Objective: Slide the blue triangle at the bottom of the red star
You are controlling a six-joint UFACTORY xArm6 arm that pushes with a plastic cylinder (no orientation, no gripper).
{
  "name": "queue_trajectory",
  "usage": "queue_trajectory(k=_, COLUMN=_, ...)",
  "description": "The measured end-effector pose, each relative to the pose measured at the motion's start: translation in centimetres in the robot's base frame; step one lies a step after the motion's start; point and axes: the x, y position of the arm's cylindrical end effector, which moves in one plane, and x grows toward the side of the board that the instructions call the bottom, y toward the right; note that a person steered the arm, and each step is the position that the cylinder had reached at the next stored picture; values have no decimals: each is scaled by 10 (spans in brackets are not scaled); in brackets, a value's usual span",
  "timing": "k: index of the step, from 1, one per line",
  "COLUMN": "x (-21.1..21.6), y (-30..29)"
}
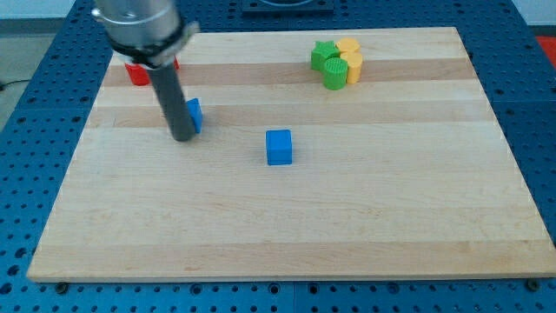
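The tabletop (287,217) was a pale wooden board made of long glued strips, their seams running from the view's left to the view's right, some strips a shade darker than others. It lay on a blue metal base (530,52) pierced with a regular grid of small holes, which showed along every edge of the board. Light fell evenly from above, leaving only soft, short shadows on the wood. At the view's top, beyond the board, a dark object (291,5) sat partly out of sight, too cropped to identify.
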Motion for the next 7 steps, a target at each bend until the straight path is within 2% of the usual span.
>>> queue_trajectory(k=1, x=11, y=17)
queue_trajectory(k=5, x=-47, y=-8)
queue_trajectory(k=6, x=-71, y=-24)
queue_trajectory(k=7, x=-100, y=-64)
